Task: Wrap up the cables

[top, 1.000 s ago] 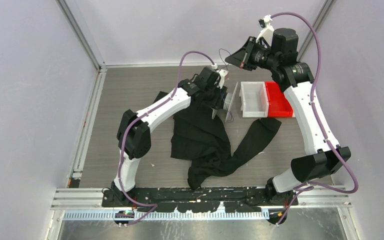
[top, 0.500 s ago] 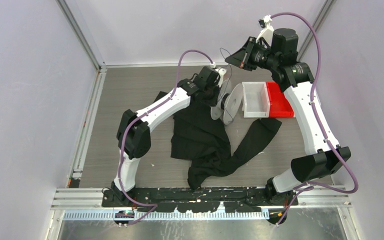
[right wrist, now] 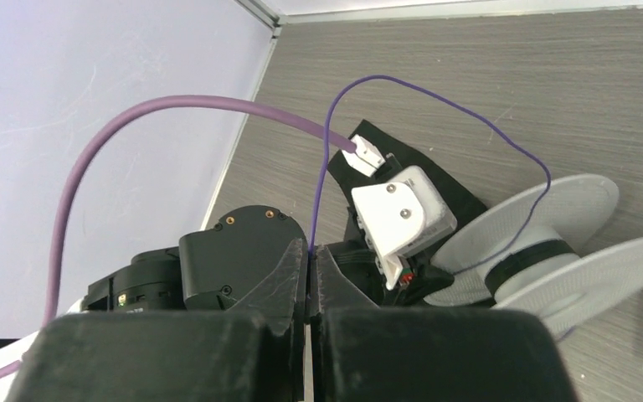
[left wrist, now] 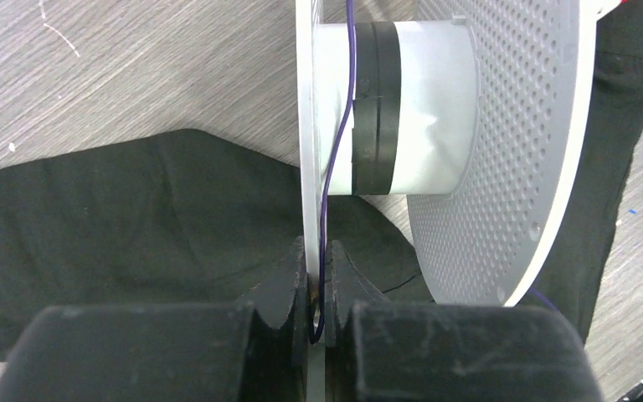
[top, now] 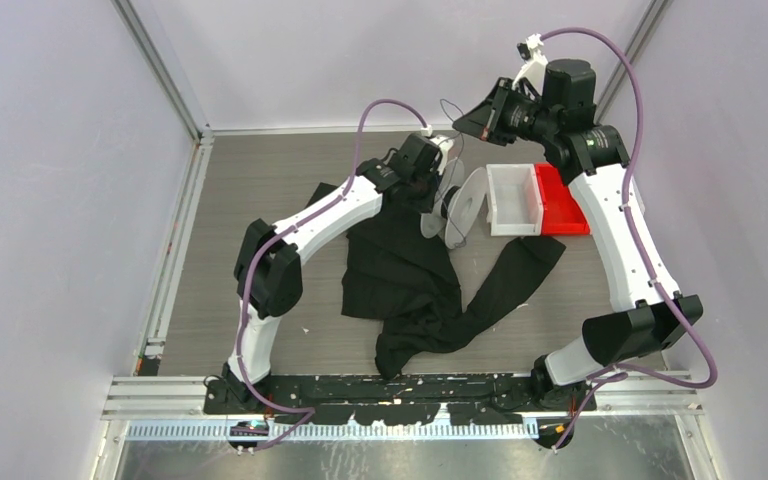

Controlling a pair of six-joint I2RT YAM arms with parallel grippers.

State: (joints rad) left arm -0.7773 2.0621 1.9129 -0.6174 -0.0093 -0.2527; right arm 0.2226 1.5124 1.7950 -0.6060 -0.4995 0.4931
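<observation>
The cable [right wrist: 377,78] is a very thin purple wire. From the right wrist view it rises out of the right gripper [right wrist: 311,270], loops high over the table [top: 260,180], and drops to the core of the white spool [right wrist: 552,209]. In the left wrist view it crosses the core beside a band of black tape [left wrist: 377,109], then runs down the inner face of the thin disc. Both of the spool's discs are dotted with small holes.

The spool stands on edge toward the back middle of the table, partly over a crumpled black cloth [top: 400,270]. Just to its right a white bin [top: 510,200] and a red bin [top: 558,205] stand side by side. A thick purple hose [right wrist: 134,117] on the left arm arches through the right wrist view, close to the thin wire's loop.

The left gripper [left wrist: 318,285] is pressed together on the rim of the spool's thin disc, with the cable caught between the same fingers. The right gripper, raised behind the spool, has its fingers pinched tight on the cable.
</observation>
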